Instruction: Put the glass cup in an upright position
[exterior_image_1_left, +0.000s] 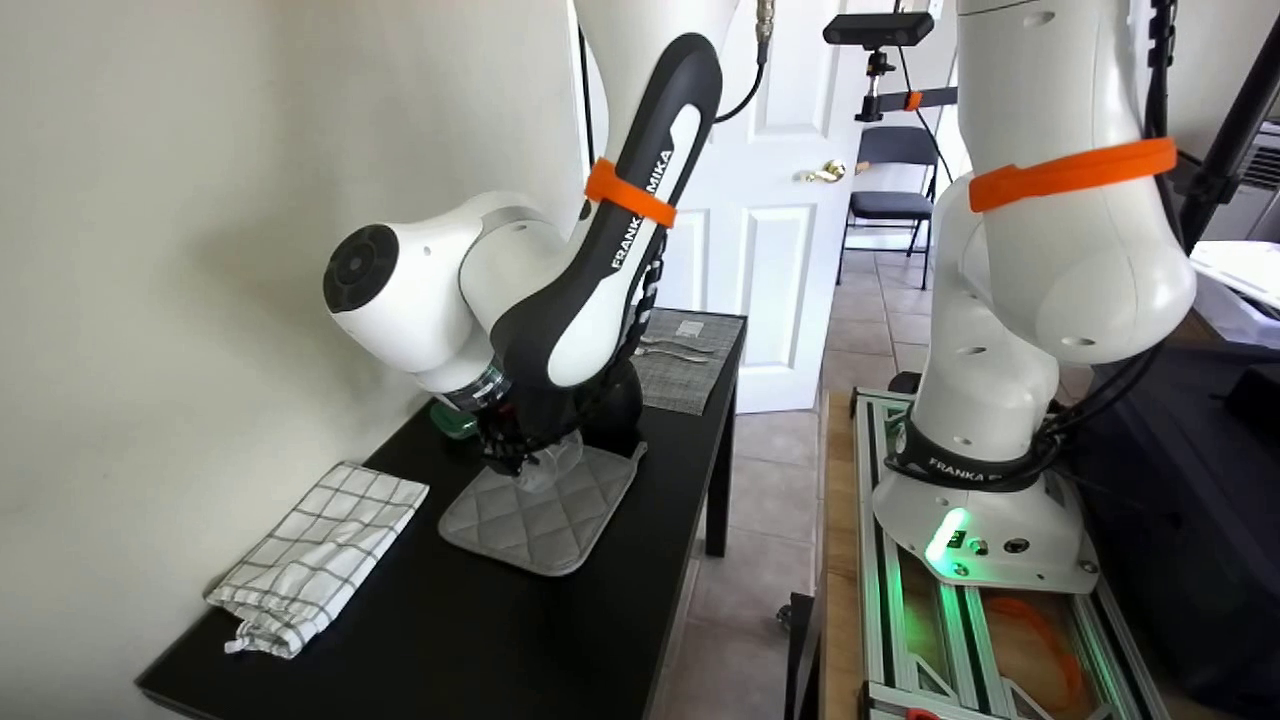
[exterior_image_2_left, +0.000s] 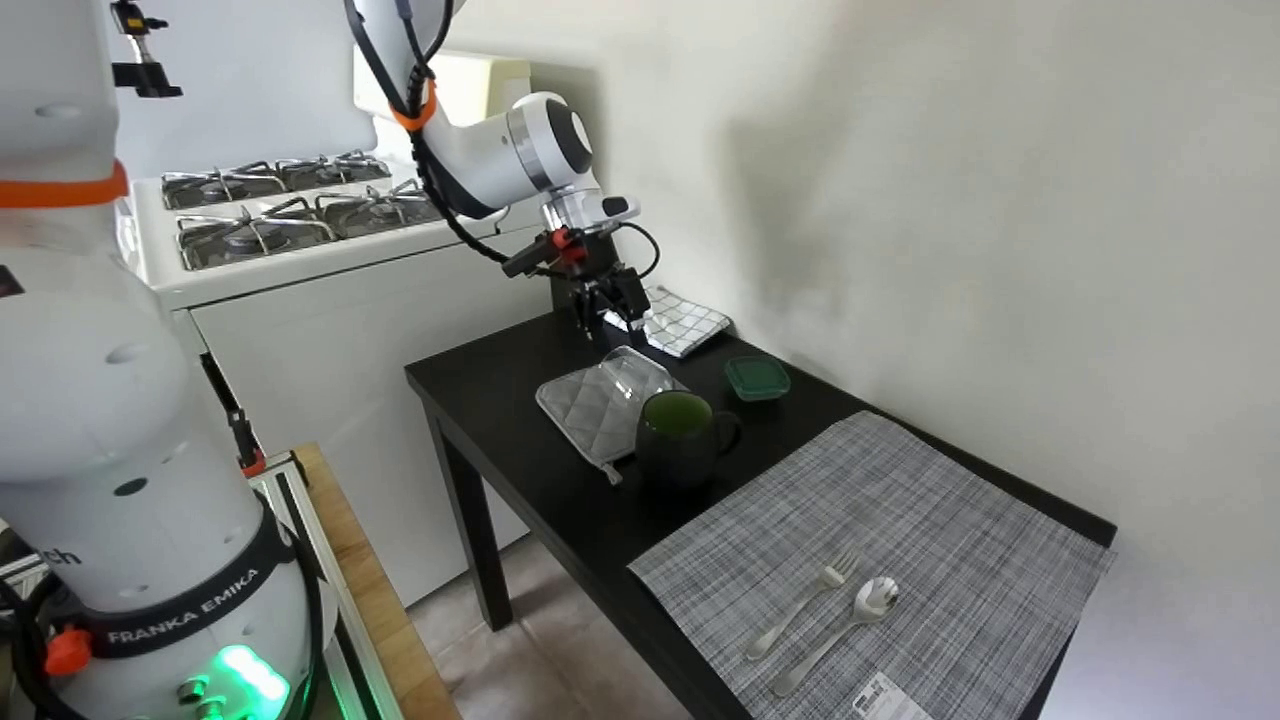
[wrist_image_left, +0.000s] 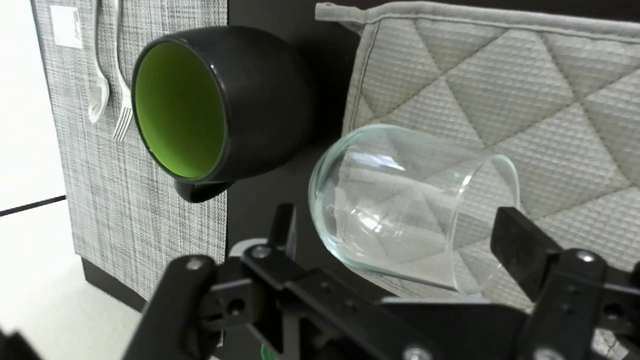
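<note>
Though the hand (wrist_image_left: 402, 239) has its fingers spread apart and nothing clamped, I cannot tell whether one tip touches the rim of the glass cup (wrist_image_left: 390, 210). It lies on its side, showing in the wrist view across the gap, mouth toward one finger, closed end toward the other. Closing that way would probably squeeze it end to end; the smooth base could slip free and set it rolling. A tip pressing down on the thin rim might chip it. Underneath, the soft quilted pot holder (wrist_image_left: 540, 100) may bunch or get pinched along, giving poor footing for standing it up. Past the closed end, the dark mug (wrist_image_left: 270, 100) risks a knock if the glass cup shoots out or the hand swings wide. Farther along the worktop (exterior_image_1_left: 480, 620), fork (exterior_image_2_left: 803, 603) and spoon (exterior_image_2_left: 838, 638) seem in little danger.
</note>
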